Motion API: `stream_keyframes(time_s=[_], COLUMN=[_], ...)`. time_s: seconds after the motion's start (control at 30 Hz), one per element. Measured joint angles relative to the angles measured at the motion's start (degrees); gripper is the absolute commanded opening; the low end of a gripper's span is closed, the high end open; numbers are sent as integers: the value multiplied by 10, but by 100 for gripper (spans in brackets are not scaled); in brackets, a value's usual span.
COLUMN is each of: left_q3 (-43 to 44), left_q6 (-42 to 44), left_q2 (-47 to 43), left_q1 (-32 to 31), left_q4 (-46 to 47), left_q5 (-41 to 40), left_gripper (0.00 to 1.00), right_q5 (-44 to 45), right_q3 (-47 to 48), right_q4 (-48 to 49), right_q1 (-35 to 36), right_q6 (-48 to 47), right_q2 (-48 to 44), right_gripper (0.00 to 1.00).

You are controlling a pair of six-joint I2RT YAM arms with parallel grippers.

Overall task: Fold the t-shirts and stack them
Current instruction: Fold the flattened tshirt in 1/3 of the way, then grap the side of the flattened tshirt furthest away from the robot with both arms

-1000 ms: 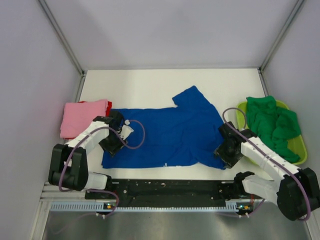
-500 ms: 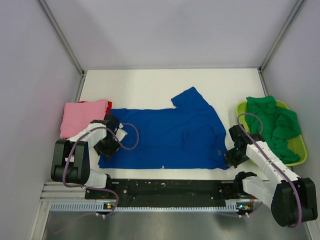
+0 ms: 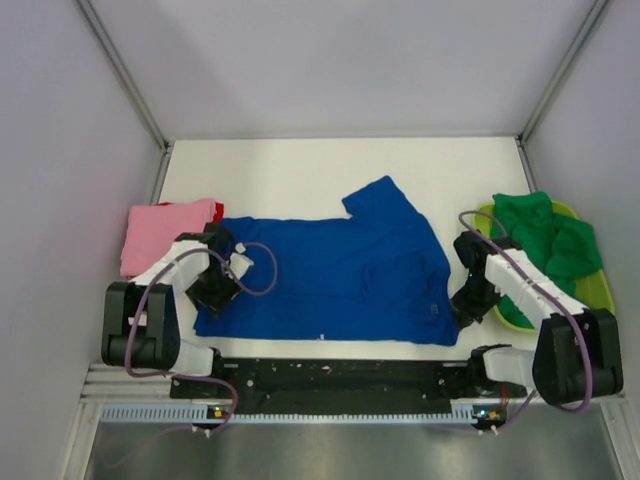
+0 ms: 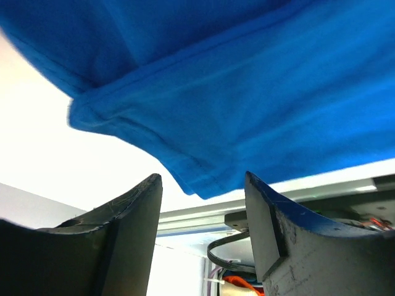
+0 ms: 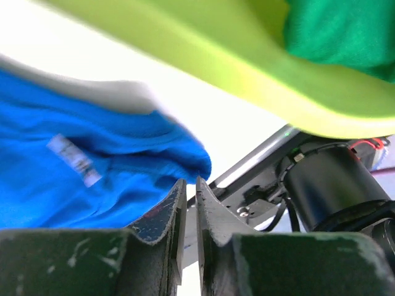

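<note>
Item 1. Left gripper (image 4: 202, 184): fingers stand well apart, nothing between them. It sits low at the left end of the blue t-shirt.

Item 2. Right gripper (image 5: 190, 184): fingers drawn almost together with only a thin slit between, and no cloth seen in it. It sits low at the blue t-shirt's near right corner.

Item 3. Blue t-shirt (image 3: 340, 275): royal blue, spread flat and stretching from one gripper to the other. One sleeve points away from the arms. A doubled-over hem lies just ahead of the left fingertips. A rounded corner lies just ahead and to the left of the right fingertips. A small white label (image 5: 73, 160) shows on the cloth left of the right gripper.

Item 4. Pink t-shirt (image 3: 165, 232): folded into a flat block, just beyond and to the left of the left gripper, near the blue hem. A sliver of red cloth (image 3: 214, 208) shows at its far edge.

Item 5. Green t-shirts (image 3: 545, 245): crumpled and heaped, to the right of the right gripper and beyond it.

Item 6. Lime-green basket (image 3: 600, 300): holds the green heap, its rim close beside the right gripper.

Item 7. White table (image 3: 300, 170): carries all of the above.
</note>
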Motion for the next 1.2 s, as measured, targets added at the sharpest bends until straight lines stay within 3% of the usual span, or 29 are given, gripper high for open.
stream_keyframes(time_s=[0.13,0.2,0.27,0.3,0.47,0.7,0.8,0.97,1.1,1.2], left_q3=[98,171,248,280,430,635,664,671,671,698], left_q6=[8,17,22,24,21,-20,-9,88,173,215], left_q2=[0,0,2,4,50,271,328,362,365,393], left_q1=[1,1,1,1,4,28,34,35,34,34], left_q4=[-66,-95,-116,-119,-101,-92,-88,-84,-81,-101], left_q5=[74,121,162,177,220,219,219,234,242,252], left_gripper=[62,63,64,66,68,59,59,63,67,68], right_q5=[-15,-32,-42,-47,-85,-116,-106,-110,-101,-111], right_q3=[58,105,160,195,378,654,750,879,887,895], right_q4=[-3,-1,4,12,79,171,186,216,242,280], right_q1=[23,52,85,100,120,109,96,53,29,28], right_q6=[-33,-66,-102,-129,-270,-448,-487,-498,-497,-476], right_q2=[-31,-54,-59,-56,27,323,452,648,718,719], right_gripper=[31,43,62,66,68,67,66,66,64,61])
